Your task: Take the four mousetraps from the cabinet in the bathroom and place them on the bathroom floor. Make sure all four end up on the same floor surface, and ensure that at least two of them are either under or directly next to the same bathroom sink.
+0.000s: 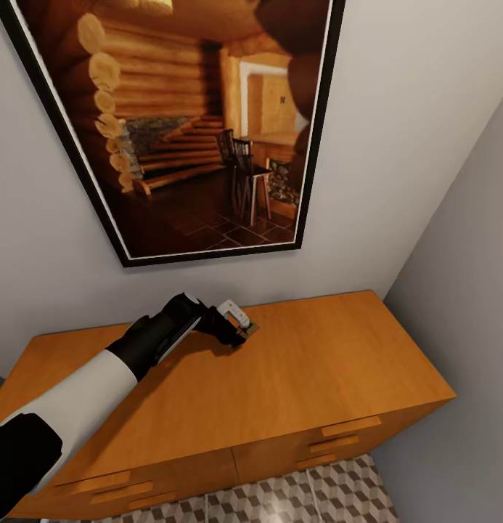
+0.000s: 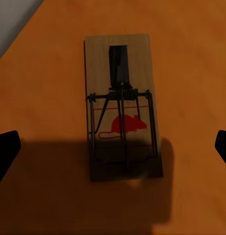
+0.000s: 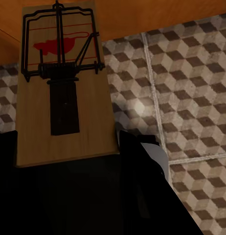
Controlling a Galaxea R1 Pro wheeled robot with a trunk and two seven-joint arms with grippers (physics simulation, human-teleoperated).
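Your left gripper point(image 2: 113, 147) is spread wide over a mousetrap point(image 2: 122, 105) lying flat on the cabinet point(image 1: 316, 363) top. Your right gripper point(image 3: 88, 196) holds another mousetrap point(image 3: 64, 88) above the bathroom floor point(image 3: 181, 98).

Left arm reaching out, right gripper clamped

The black-and-white left arm point(image 1: 99, 378) stretches toward the cabinet top's back edge, its black left gripper point(image 1: 240, 328) spread wide, pointing down; the black right gripper point(image 3: 93, 161) pinches a tan wooden mousetrap point(image 3: 61, 88).
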